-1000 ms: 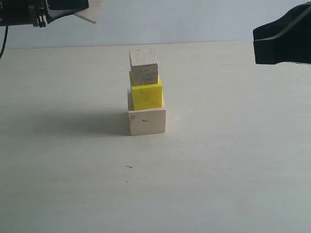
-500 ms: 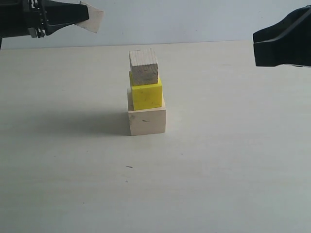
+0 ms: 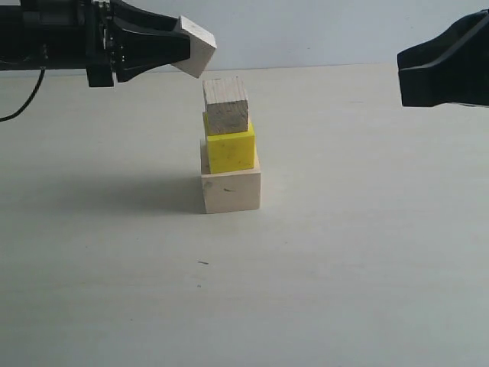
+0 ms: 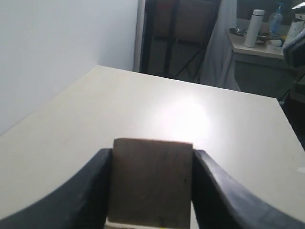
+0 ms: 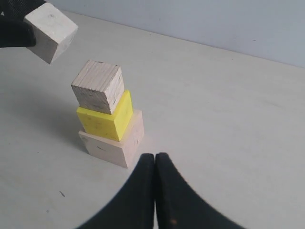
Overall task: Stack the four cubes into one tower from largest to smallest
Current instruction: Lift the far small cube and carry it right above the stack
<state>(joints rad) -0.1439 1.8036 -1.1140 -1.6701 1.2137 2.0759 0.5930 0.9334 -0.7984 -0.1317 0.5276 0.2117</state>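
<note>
Exterior view: three cubes stand stacked on the worktop (image 3: 359,252), large cube (image 3: 231,193) under yellow cube (image 3: 231,151) under grey cube (image 3: 226,105); left claw (image 3: 185,47) grasps the tiny cube (image 3: 200,46), tilted, above and just left of the stack; right claw (image 5: 155,160) is clenched on nothing, well apart; last step, I judge: level the tiny cube, centre it over the grey cube, lower, release.

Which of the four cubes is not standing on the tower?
The tiny pale cube, held tilted in the left gripper in the air; the other three form the tower.
</note>
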